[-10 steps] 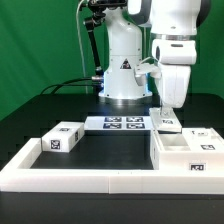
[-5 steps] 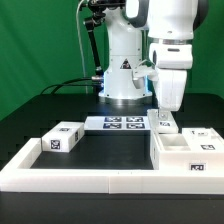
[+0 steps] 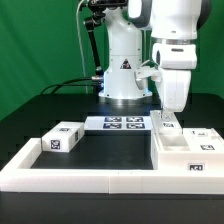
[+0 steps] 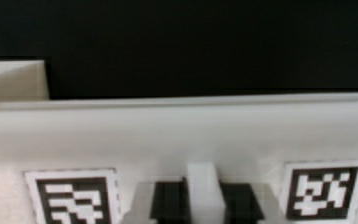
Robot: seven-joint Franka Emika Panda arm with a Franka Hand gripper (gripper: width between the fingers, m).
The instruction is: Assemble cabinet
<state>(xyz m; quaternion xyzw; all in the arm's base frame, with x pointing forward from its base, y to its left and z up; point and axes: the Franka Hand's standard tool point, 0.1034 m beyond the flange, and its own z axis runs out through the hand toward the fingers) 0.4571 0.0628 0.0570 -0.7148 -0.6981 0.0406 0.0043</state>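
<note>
In the exterior view my gripper (image 3: 168, 113) hangs straight down over a small white tagged cabinet part (image 3: 167, 125), just behind the large white box shell (image 3: 190, 153) on the exterior view's right. In the wrist view the dark fingers (image 4: 171, 205) stand close on either side of a thin white rib of that part (image 4: 194, 130), with a tag on each side of them. The gripper (image 4: 202, 205) is shut on this rib. Another tagged white block (image 3: 60, 139) lies at the exterior view's left, apart from the gripper.
The marker board (image 3: 115, 124) lies flat in front of the robot's white base (image 3: 122, 70). A low white L-shaped border wall (image 3: 90, 178) runs along the front and left. A further tagged white piece (image 3: 204, 136) sits behind the shell at far right.
The arm and gripper shifted slightly down, staying above the same small part. That part moved with them; nothing else moved.
</note>
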